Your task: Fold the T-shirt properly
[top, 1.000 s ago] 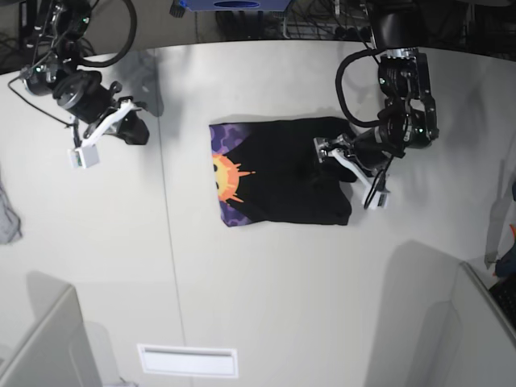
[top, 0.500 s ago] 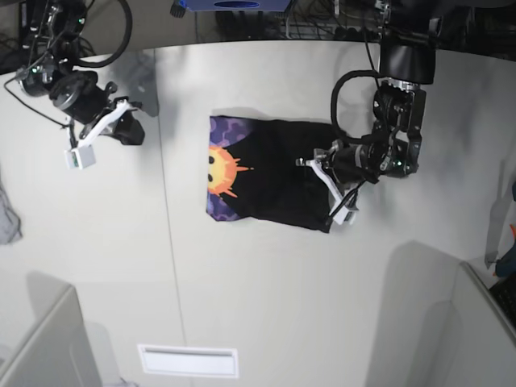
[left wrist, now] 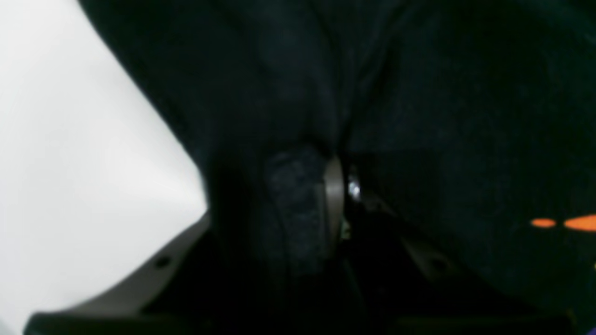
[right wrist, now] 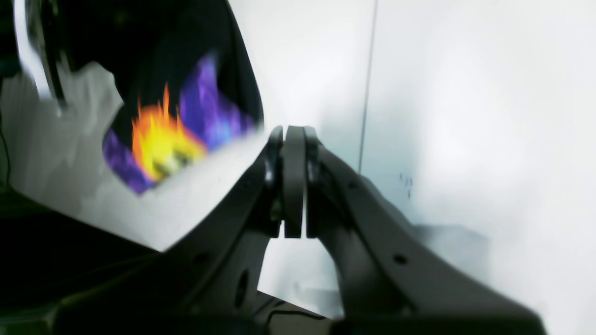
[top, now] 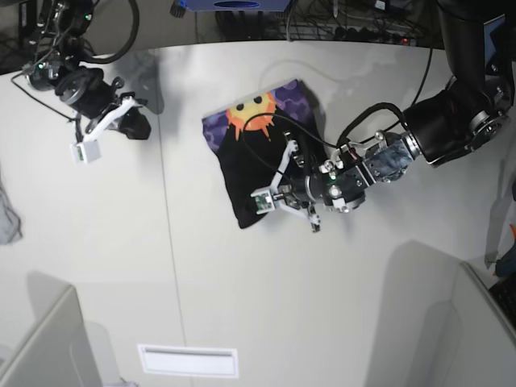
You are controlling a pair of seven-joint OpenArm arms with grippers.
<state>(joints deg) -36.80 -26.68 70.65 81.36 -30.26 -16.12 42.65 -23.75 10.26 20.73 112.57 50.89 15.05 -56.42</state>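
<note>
At centre of the white worktop [top: 242,306] lies the T-shirt [top: 260,151], bunched, sun-face print facing up at its far edge. Left hand [top: 284,193] sits low over its near edge, clenched on black cloth. Right hand [top: 90,143], pads pressed together and empty, hangs well apart over bare worktop.
</note>
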